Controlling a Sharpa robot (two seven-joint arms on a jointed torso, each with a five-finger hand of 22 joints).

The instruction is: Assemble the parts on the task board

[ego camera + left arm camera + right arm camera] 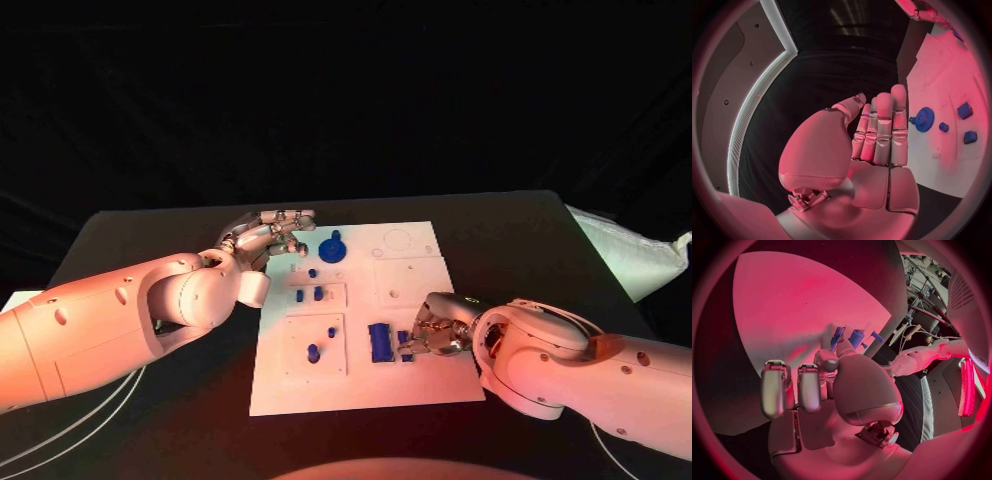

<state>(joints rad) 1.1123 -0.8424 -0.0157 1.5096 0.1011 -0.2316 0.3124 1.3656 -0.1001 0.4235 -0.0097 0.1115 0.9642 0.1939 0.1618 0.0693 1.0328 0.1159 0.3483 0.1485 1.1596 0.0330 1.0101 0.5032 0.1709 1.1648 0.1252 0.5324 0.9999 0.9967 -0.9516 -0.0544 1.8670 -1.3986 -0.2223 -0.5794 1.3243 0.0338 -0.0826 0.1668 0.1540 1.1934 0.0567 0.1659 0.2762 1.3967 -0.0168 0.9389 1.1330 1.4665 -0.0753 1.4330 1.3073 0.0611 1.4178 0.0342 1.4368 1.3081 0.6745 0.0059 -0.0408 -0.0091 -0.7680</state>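
The left hand [270,236] hovers at the white task board's [418,385] far left corner, fingers straight, together, holding nothing, beside the blue gear [333,249]. The right hand [437,328] is near the board's right edge, its fingertips touching a small blue part [405,350] beside the blue block [381,342].

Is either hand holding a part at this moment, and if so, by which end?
The left hand holds nothing; its fingers are straight beside the blue gear. The right hand touches a blue part, but whether it grips it cannot be told.

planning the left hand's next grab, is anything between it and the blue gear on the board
Nothing visible stands between them. The left hand hangs open beside the task board, and only bare white board lies between its fingertips and the blue gear.
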